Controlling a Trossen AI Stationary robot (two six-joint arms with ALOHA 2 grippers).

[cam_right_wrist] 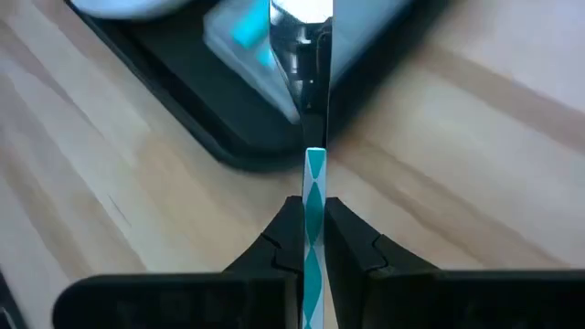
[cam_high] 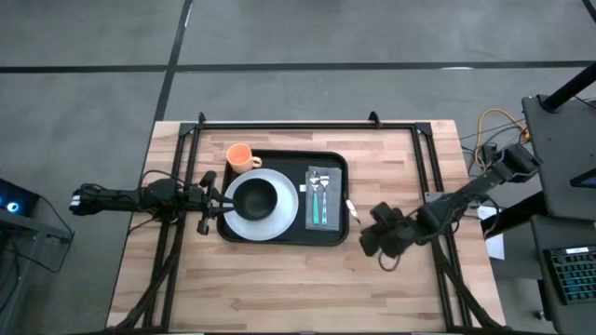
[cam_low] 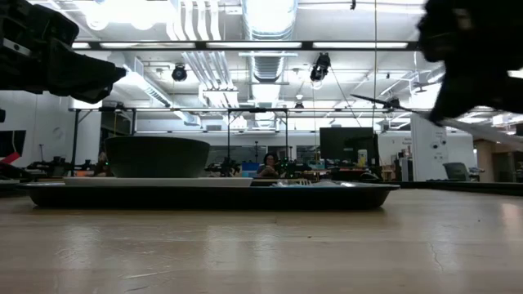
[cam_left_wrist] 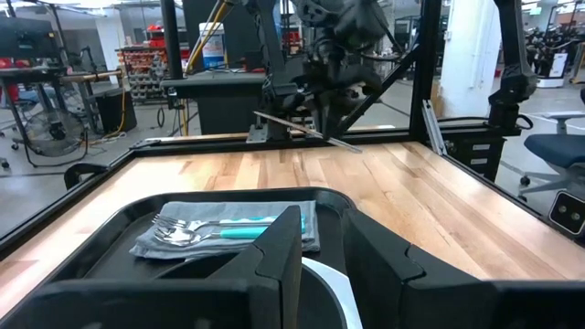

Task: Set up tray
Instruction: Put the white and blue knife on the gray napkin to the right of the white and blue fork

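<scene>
The tray (cam_high: 283,235), flat, black and rectangular with rounded corners and a low rim, lies on the far half of the table (cam_high: 298,288), about midway between its sides. On its left part sits a round white plate (cam_high: 270,221) carrying a small dark round bowl (cam_high: 256,197). An orange cup (cam_high: 240,156) stands at the tray's far-left corner. On the right part lies a folded grey napkin (cam_high: 322,202) with teal-handled cutlery (cam_high: 319,195) resting along it; in the left wrist view a fork or spoon shows there, metal ends shining.

The left gripper (cam_high: 209,199) is at the tray's left edge, raised, beside the plate. Its fingers (cam_left_wrist: 274,265) stand slightly apart, clear of the plate's rim. The right gripper (cam_high: 361,219) hovers just off the tray's right edge, its jaws clamped on a slim utensil with a teal-and-white diamond-patterned handle (cam_right_wrist: 313,215) and a metal blade or shaft pointing toward the tray.

The tabletop is pale butcher-block wood, strips of light grain running lengthwise, smooth with a faint sheen in the low view. Black metal framing (cam_high: 298,125) borders it. Beyond it is grey floor crossed by dark lines, and a large workshop with white ceiling ducts, strip lights, shelving and other benches. A person (cam_low: 267,166) sits far back.
</scene>
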